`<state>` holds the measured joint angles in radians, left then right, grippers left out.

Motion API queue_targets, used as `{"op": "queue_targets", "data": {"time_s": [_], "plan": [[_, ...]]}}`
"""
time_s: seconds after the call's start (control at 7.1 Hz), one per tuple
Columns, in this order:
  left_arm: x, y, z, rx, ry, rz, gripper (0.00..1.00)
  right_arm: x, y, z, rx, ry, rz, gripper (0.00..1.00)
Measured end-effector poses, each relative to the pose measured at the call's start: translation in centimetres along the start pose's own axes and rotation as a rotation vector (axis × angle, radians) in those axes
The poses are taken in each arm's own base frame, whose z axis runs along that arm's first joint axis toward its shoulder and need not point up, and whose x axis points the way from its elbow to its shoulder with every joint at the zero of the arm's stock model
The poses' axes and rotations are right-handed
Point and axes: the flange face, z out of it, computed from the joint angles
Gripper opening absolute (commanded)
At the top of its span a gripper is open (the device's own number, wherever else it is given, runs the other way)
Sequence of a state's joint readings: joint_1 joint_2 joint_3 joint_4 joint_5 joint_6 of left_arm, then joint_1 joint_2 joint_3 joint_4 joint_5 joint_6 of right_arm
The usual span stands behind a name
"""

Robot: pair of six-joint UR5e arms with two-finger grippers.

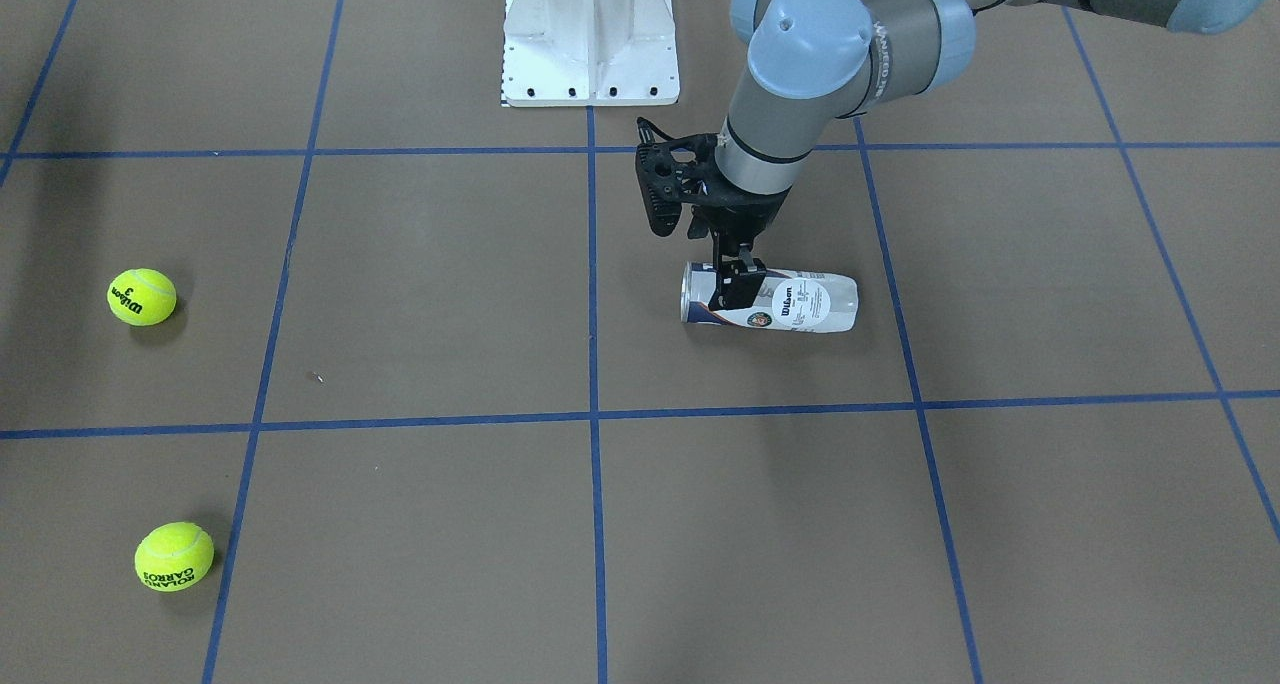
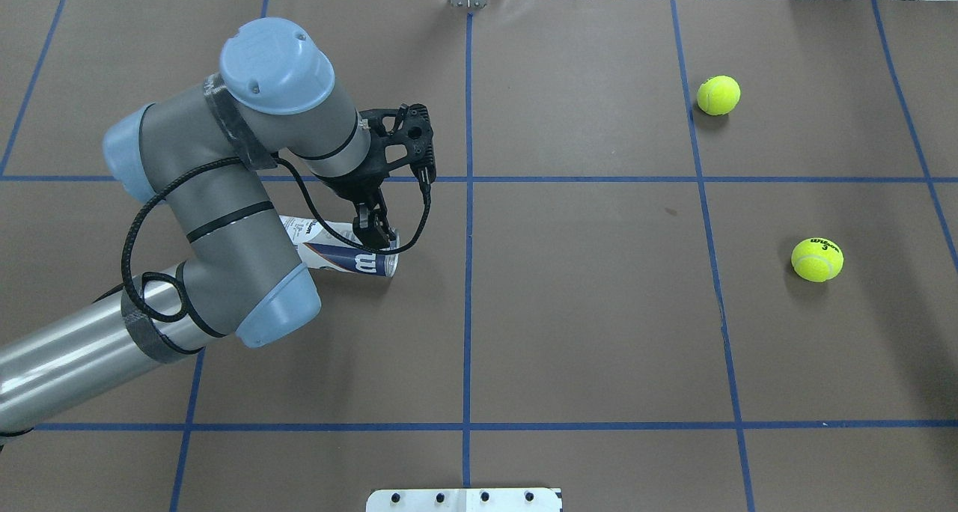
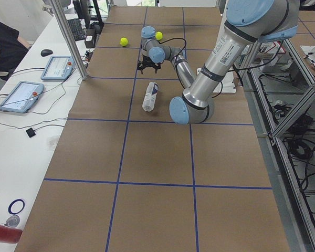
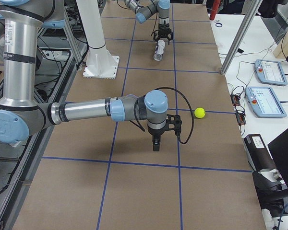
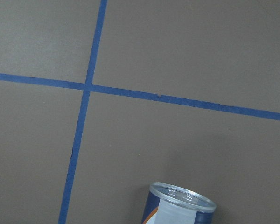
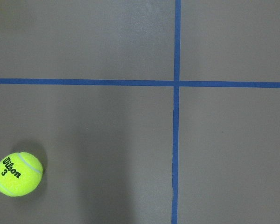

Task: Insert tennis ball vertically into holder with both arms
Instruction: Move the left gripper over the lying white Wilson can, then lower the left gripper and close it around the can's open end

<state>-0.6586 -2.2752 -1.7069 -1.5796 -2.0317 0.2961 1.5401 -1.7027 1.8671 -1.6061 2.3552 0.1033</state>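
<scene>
The holder [image 1: 800,304], a clear Wilson can with a metal rim, lies on its side on the brown table; it also shows in the overhead view [image 2: 337,256] and the left wrist view [image 5: 179,205]. My left gripper [image 1: 737,289] points down over the can's rim end with its fingers open; they do not touch it. Two yellow tennis balls lie far off on the robot's right: a Wilson 3 ball [image 1: 142,296] and a Roland Garros ball [image 1: 174,556]. My right gripper [image 4: 155,146] hangs above bare table near one ball [image 4: 199,112]; I cannot tell if it is open or shut.
The white pedestal base [image 1: 590,44] stands at the robot's edge of the table. Blue tape lines grid the brown surface. A side bench with tablets [image 4: 266,72] and metal posts runs along the operators' side.
</scene>
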Motion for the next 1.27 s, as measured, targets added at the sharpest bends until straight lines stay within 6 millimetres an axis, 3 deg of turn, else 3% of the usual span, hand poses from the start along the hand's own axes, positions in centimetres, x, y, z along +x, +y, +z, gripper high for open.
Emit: {"op": "queue_targets", "data": {"time_s": [1.27], "plan": [[3.8,-0.9,3.8,-0.093,-0.049,0.182,1.0,0.5,0.2,0.5,-0.013,-0.001,0.015,1.0]]}}
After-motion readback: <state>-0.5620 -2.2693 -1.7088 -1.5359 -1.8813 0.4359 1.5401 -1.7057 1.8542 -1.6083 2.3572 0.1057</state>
